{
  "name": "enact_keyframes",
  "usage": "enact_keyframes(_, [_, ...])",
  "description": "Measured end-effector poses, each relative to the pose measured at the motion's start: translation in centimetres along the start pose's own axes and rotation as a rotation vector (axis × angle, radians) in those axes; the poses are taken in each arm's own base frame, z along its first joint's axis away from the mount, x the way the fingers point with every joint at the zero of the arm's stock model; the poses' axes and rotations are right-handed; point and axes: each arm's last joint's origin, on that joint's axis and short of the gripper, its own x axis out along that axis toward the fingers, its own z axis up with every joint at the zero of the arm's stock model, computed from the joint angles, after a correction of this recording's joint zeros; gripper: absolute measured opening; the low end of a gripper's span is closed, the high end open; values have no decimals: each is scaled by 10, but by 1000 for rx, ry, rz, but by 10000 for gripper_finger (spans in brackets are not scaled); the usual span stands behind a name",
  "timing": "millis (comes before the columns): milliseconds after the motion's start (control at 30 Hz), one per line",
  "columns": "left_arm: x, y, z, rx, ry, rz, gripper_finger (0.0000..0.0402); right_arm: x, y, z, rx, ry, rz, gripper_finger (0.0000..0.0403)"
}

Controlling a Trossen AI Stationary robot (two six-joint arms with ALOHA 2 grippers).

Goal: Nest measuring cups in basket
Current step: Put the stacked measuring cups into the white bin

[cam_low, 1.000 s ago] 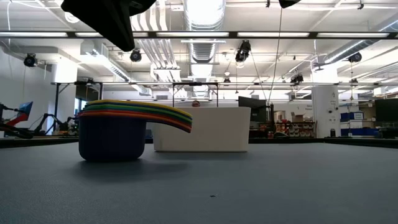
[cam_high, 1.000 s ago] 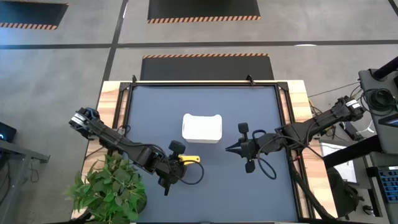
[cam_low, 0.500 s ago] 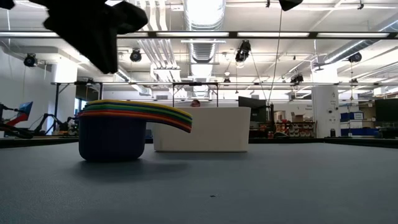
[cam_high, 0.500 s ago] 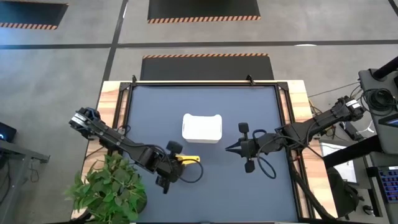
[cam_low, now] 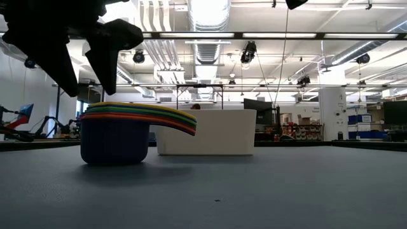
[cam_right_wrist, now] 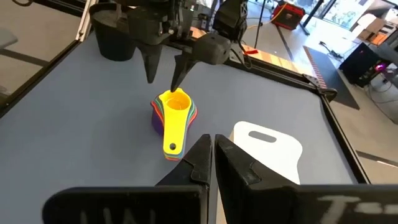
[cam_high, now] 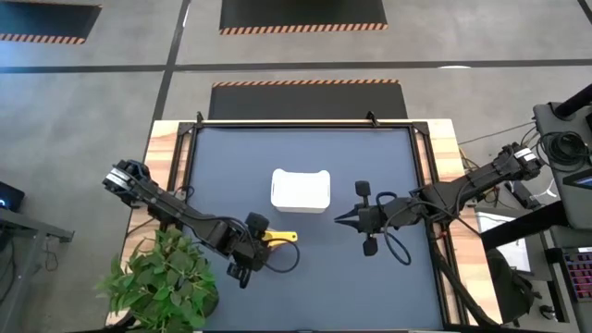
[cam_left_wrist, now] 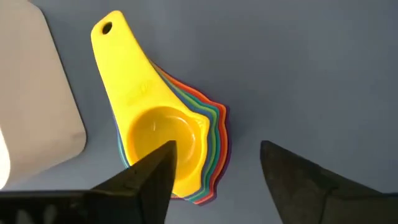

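1. Measuring cups (cam_left_wrist: 163, 134) sit nested in one stack on the dark mat (cam_high: 305, 277), the yellow one on top, with coloured rims of the others fanned out beneath it.
2. From overhead I see the stack's yellow handle (cam_high: 282, 237) pointing toward the right arm, and the stack lies just in front of the basket (cam_high: 301, 191), near it but not touching and not inside it.
3. At table height, the stack (cam_low: 130, 133) rests flat on the mat, a dark blue bowl at the bottom and the layered handles sweeping toward the white basket (cam_low: 206, 132) behind.
4. My left gripper (cam_high: 242, 248) hangs over the bowl end of the stack; its fingers (cam_left_wrist: 298, 180) are spread apart and grip nothing, one fingertip over the yellow bowl, the other over bare mat beside the stack.
5. In the table-level picture the left gripper's (cam_low: 79, 60) two fingers hang just above the stack's rim, clear of it.
6. My right gripper (cam_high: 340, 220) waits over the mat to the right of the basket, fingers (cam_right_wrist: 202, 163) pressed together and empty, pointing toward the stack.
7. A potted plant (cam_high: 162, 282) stands at the table's near-left corner, under the left arm.
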Motion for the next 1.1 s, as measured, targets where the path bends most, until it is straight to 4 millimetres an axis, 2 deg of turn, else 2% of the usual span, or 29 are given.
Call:
enact_keyframes(167, [3, -1, 0, 10, -22, 7, 233, 0, 0, 0, 1, 0, 0, 9])
enact_keyframes(867, [30, -5, -17, -16, -57, 25, 219, 0, 0, 0, 38, 2, 1, 9])
enact_keyframes(1100, [33, -5, -19, -19, -68, 69, 218, 0, 0, 0, 64, 2, 1, 9])
